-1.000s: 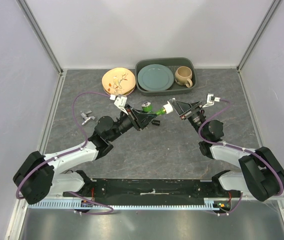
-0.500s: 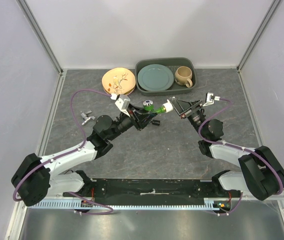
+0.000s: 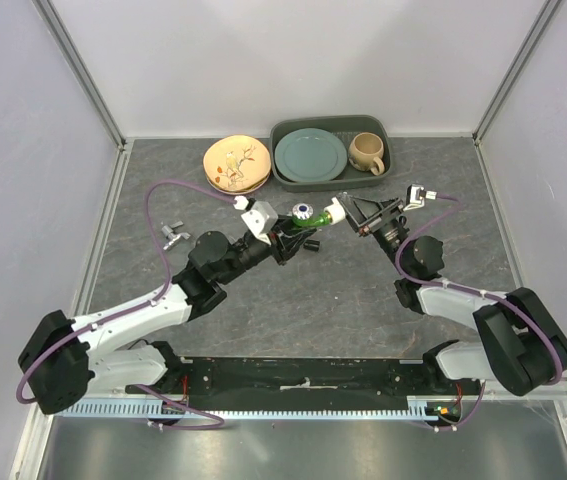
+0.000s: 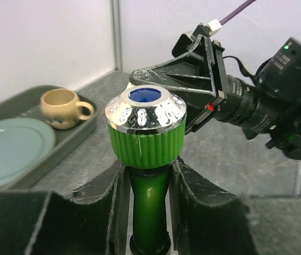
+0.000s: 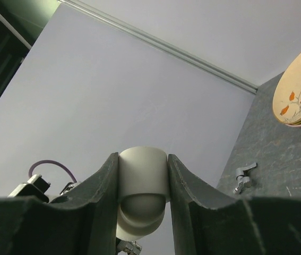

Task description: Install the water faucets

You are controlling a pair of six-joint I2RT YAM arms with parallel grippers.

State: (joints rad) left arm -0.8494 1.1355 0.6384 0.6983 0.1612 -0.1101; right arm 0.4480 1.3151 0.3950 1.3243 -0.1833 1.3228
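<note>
The faucet, pinched by the left tool, has been turned, likely threading into the fitting clamped by the right tool.

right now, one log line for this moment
left fingers shut on green faucet | right fingers shut on white fitting | faucet-fitting contact: cannot tell

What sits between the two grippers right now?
Only what they hold: the green faucet, clamped in the left gripper, and the white pipe fitting, clamped in the right gripper. The top view shows them nearly meeting; contact can't be confirmed.
</note>
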